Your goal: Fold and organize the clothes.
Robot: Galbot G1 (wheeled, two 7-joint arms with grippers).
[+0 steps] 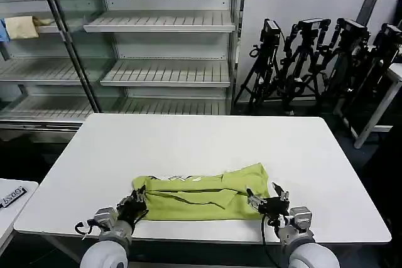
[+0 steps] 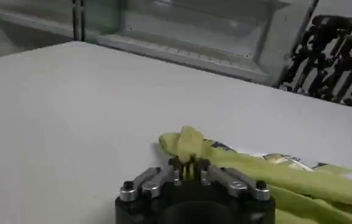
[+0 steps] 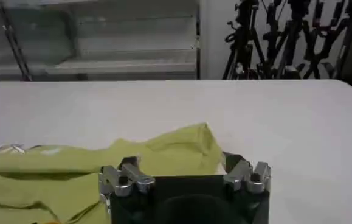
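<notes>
Along the white table's (image 1: 207,136) near edge, the soft lime shirt (image 1: 204,196) lies bunched; left gripper (image 1: 135,203) pinches its corner, right gripper (image 1: 269,200) spread beside it, broad bare tabletop beyond.

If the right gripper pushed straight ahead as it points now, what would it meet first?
Probably the lime shirt: the right gripper sits open at its near edge, with bare table beyond. Depth is uncertain.
</notes>
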